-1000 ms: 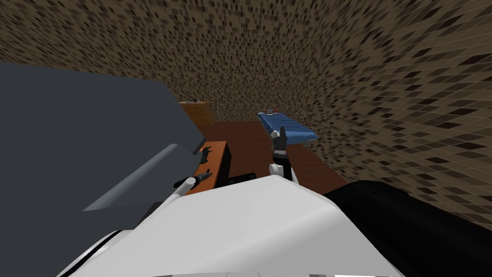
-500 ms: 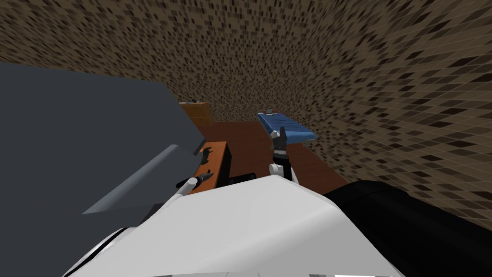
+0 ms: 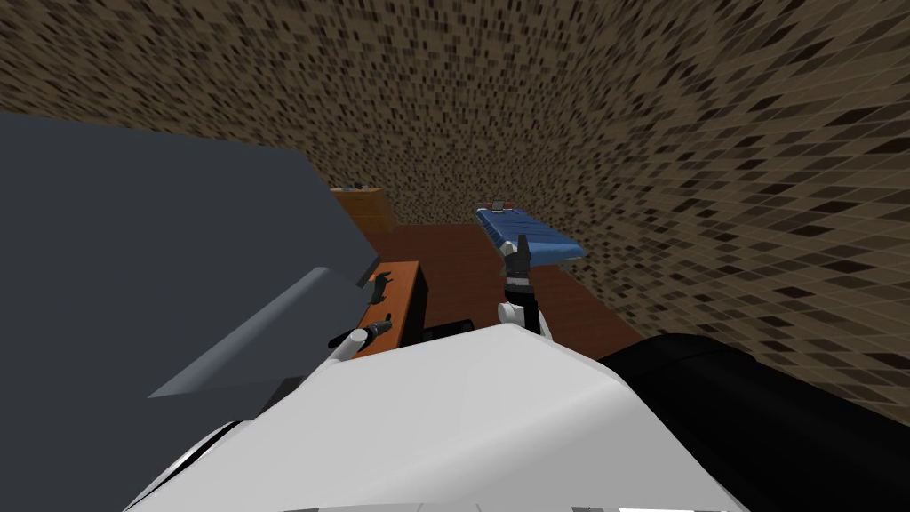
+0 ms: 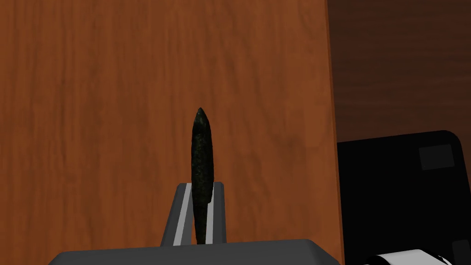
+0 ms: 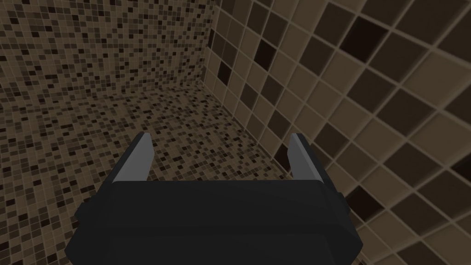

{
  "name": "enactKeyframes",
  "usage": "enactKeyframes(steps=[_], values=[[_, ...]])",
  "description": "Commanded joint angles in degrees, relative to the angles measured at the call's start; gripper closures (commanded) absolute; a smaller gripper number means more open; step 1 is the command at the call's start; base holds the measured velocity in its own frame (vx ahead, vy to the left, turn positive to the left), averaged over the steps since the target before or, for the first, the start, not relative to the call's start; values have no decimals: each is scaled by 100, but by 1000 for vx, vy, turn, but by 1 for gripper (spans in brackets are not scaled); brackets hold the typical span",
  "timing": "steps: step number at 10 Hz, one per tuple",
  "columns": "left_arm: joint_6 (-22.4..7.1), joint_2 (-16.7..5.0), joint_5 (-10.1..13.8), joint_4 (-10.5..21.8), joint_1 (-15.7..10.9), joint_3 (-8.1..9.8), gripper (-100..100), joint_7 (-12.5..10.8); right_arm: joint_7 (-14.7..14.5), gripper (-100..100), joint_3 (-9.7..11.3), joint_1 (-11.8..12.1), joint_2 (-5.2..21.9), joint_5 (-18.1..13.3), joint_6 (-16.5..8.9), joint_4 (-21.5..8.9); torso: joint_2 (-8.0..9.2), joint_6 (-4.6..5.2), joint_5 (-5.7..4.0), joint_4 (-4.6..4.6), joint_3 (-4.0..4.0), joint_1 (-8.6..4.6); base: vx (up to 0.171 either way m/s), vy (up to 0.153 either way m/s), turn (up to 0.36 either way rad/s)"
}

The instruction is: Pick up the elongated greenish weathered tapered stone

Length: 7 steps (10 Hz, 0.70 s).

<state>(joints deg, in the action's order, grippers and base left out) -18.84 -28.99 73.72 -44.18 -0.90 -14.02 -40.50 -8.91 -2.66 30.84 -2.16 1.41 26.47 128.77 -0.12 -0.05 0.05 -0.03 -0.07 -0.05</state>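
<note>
Where its fingers (image 4: 181, 211) narrow, the left gripper (image 4: 201, 185) pinches the stone (image 4: 202, 142) (dark)

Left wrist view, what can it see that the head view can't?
Left wrist: the dark greenish stone, pointy tip out, pinched in the left end effector. Head: the raised right end effector, a blue thing beyond it, and tiled walls. Both: the left end effector over the orange wood top.
</note>
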Motion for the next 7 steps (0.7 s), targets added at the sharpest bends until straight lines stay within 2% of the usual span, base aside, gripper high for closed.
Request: enactKeyframes(steps=[1,3,4,5,6,7], values=[[0,0,0,0,0,0,100,0,0,0,0,0,0,0,0,0,0,0,0,0,0,0,-1,-5,-6],[-5,7,1,-2,0,-3,100,-1,0,0,0,0,0,0,0,0,-3,-2,-3,0,-2,5,0,0,0],[-6,7,2,-2,0,-3,0,-2,0,0,0,0,0,0,0,0,-3,-2,-3,0,-2,5,0,0,0],[-113,-164,179,-20,-31,-38,100,41,0,0,0,0,0,0,0,0,-3,-2,-3,0,-2,5,9,8,14],[-140,-213,208,-41,-32,-51,100,25,0,0,0,0,0,0,0,0,-7,-5,-6,1,-3,11,0,0,0],[-223,-360,297,-104,-34,-91,100,-23,0,0,0,0,0,0,0,0,-4,-4,-5,0,-2,8,-28,-27,-6]])
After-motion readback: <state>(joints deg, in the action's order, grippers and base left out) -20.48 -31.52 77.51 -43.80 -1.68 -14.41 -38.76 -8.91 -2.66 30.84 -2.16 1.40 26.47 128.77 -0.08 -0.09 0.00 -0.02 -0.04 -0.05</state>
